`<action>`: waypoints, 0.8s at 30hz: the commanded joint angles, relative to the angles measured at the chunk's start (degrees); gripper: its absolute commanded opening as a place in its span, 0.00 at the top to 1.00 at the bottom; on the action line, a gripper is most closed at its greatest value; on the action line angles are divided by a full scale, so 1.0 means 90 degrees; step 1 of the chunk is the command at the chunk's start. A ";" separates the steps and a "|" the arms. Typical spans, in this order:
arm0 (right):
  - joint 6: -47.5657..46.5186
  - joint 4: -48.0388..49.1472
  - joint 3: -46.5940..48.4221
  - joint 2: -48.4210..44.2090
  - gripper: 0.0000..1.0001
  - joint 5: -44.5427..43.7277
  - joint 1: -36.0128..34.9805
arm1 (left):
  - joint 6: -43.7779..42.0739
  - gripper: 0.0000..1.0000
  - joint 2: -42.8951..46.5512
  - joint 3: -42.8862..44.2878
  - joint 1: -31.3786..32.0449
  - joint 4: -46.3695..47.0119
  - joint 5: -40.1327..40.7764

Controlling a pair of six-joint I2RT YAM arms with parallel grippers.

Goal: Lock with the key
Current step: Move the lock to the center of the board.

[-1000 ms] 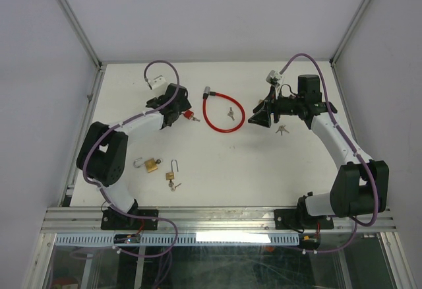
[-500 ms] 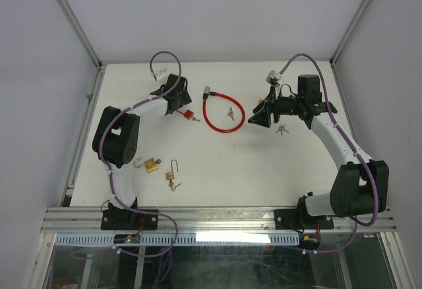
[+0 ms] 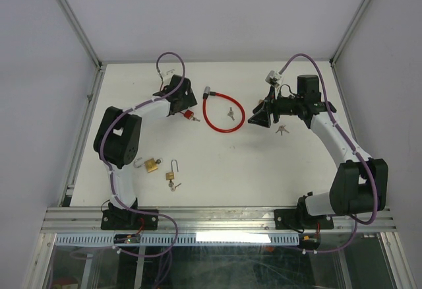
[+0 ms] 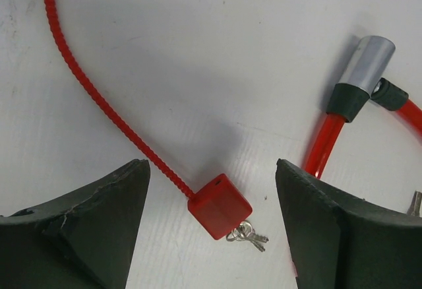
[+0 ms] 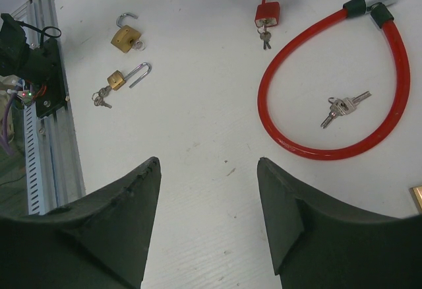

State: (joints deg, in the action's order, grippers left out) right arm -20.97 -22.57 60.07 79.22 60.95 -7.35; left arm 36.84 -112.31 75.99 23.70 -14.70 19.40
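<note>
Red padlock (image 4: 219, 206) with keys (image 4: 248, 235) lies just beyond the tips of the spread left pincer (image 4: 211, 168), touching neither side

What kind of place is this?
Probably a robotics lab test cell: a white table inside aluminium framing, two arms bolted at its edge, plus padlocks and a red cable lock.

bright, even, diffuse light from overhead; the white table (image 3: 264, 170) is nearly washed out, with short, soft shadows. top view: a glare strip on the rail (image 3: 231, 236) at 6 o'clock. left wrist view: a broad grey shadow from centre toward 11 o'clock, and a highlight on the metal cap (image 4: 372, 58) at 2 o'clock. focus is sharp throughout.
</note>
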 commanded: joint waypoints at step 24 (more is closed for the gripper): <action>-0.0011 0.0104 0.0034 -0.0022 0.37 0.0210 0.0011 | 0.1466 0.39 -0.0121 -0.0107 0.0516 -0.0609 0.0943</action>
State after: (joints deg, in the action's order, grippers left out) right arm -20.99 -22.57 60.07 79.26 60.95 -7.35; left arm 45.21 -112.62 72.75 27.49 -16.64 25.26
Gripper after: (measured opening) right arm 0.630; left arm 0.634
